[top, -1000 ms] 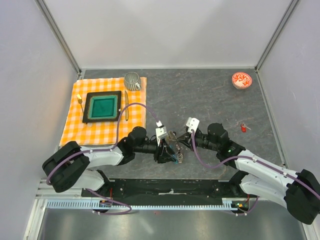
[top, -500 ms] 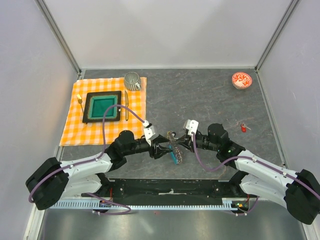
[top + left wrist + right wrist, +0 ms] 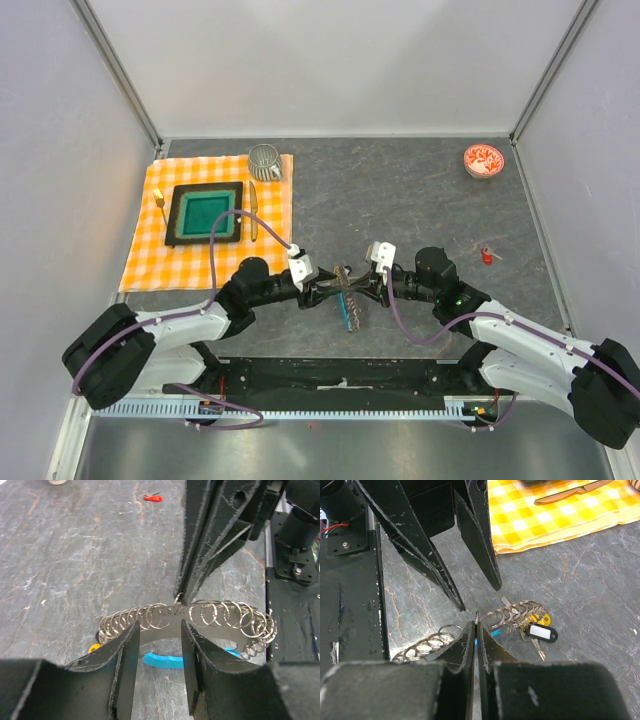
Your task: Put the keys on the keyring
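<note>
You have the grey stone bench [image 3: 420,190] in front of you. Your left gripper [image 3: 159,630] has swung up from pointing down at the work. It now lies level and faces the right gripper [image 3: 475,624] from 9 o'clock. Its jaws stand partly apart, and just at their tips runs the keyring [image 3: 215,614], a silvery loop of small metal rings with a curved blue plastic tag, near the bench's 6 o'clock edge. The right jaws are pinched on that loop. I judge you are preparing a two-handed hold. The small red-headed key [image 3: 488,256] lies well apart, toward 2 o'clock.
</note>
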`<action>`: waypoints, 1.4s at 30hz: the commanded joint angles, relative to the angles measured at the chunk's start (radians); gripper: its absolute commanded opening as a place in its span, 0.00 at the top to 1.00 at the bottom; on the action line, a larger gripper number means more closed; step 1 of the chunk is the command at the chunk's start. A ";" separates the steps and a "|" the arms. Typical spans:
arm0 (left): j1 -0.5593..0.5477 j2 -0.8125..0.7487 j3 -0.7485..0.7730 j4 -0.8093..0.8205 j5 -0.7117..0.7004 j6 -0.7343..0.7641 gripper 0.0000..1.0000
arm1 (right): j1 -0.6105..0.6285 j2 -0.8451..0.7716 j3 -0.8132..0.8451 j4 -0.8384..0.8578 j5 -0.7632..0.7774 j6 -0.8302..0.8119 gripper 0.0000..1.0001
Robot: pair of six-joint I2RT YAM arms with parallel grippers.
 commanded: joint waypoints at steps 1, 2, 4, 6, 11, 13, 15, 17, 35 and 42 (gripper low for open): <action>0.006 0.025 0.045 0.054 0.132 0.085 0.55 | 0.006 0.000 0.014 0.028 -0.044 -0.021 0.93; 0.007 0.031 0.053 0.038 0.152 0.096 0.56 | 0.008 0.001 0.015 0.026 -0.045 -0.021 0.93; 0.012 0.039 0.068 0.012 0.212 0.104 0.57 | 0.008 0.000 0.017 0.025 -0.047 -0.021 0.93; 0.014 0.049 0.082 -0.009 0.235 0.111 0.57 | 0.008 0.003 0.018 0.023 -0.050 -0.024 0.93; 0.020 0.074 0.102 -0.026 0.258 0.114 0.66 | 0.009 0.011 0.023 0.020 -0.064 -0.025 0.92; 0.021 0.083 0.117 -0.036 0.267 0.119 0.71 | 0.011 0.014 0.024 0.016 -0.065 -0.028 0.93; 0.023 0.086 0.129 -0.063 0.277 0.127 0.75 | 0.011 0.012 0.026 0.013 -0.064 -0.030 0.92; 0.024 0.085 0.133 -0.077 0.286 0.133 0.78 | 0.011 0.011 0.026 0.013 -0.062 -0.030 0.93; 0.024 0.049 0.065 0.041 0.192 0.098 0.98 | 0.013 -0.089 0.055 0.002 0.159 0.108 0.48; 0.024 0.088 0.002 0.268 0.163 0.016 0.98 | 0.013 -0.097 0.029 0.052 0.214 0.174 0.46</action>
